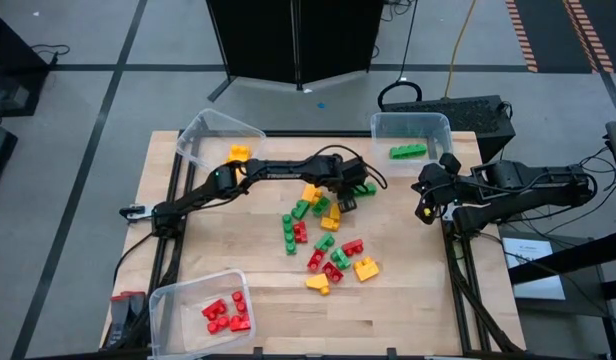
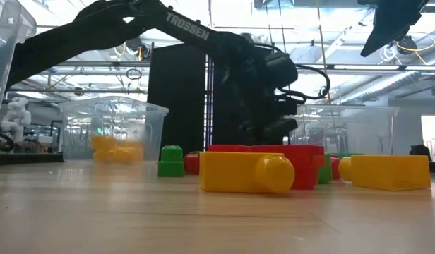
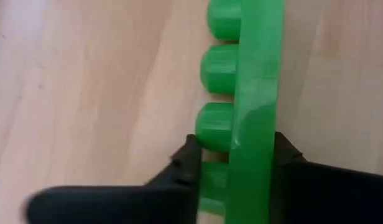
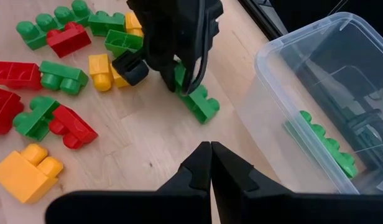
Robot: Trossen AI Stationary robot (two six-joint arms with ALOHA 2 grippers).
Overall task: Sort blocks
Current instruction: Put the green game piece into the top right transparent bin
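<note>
Right claw [image 4: 211,163]: fingers pressed together, nothing between them, above bare bench [image 4: 148,140]. Beyond it, left claw [image 4: 179,78] is down on a long green block [image 4: 201,102] lying on the bench. Loose red, green and yellow blocks [image 4: 55,74] are scattered past it. Clear bin [image 4: 291,68] beside, with a long green block [image 4: 331,149] inside.

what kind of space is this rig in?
Probably a robotics lab or workshop: open ceiling with pipes and lights above the wooden table, taped floor markings, and a dark cabinet with cables behind.
</note>
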